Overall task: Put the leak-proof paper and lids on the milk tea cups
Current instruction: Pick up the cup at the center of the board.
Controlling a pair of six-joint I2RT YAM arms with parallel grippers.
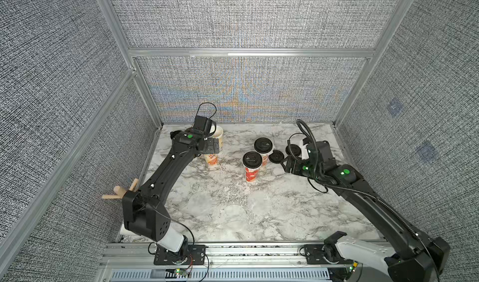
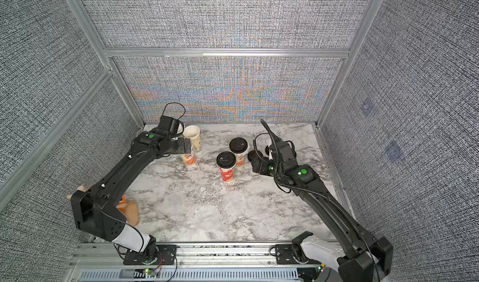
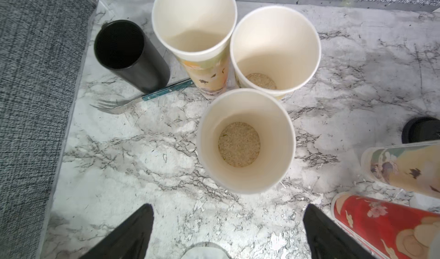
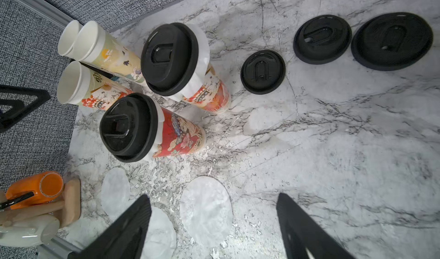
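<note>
Three milk tea cups stand with open mouths at the back left: the nearest (image 3: 245, 141) and one behind it (image 3: 275, 48) have a grainy layer at the bottom, the third (image 3: 194, 19) looks empty. My left gripper (image 3: 228, 209) hovers open beside the nearest one, holding nothing. Two more cups (image 4: 128, 126) (image 4: 170, 57) carry black lids with white paper sticking out under the rims. Three sheets of leak-proof paper (image 4: 206, 210) (image 4: 115, 191) (image 4: 158, 234) lie flat on the marble. My right gripper (image 4: 213, 198) hangs open above them, empty.
Three loose black lids (image 4: 262, 72) (image 4: 322, 38) (image 4: 391, 41) lie beside the lidded cups. A black mug (image 3: 126, 53) and a fork (image 3: 133, 100) sit by the left wall. A wooden rack (image 4: 69, 205) with an orange mug (image 4: 35, 188) and a white mug (image 4: 28, 229) stands front left.
</note>
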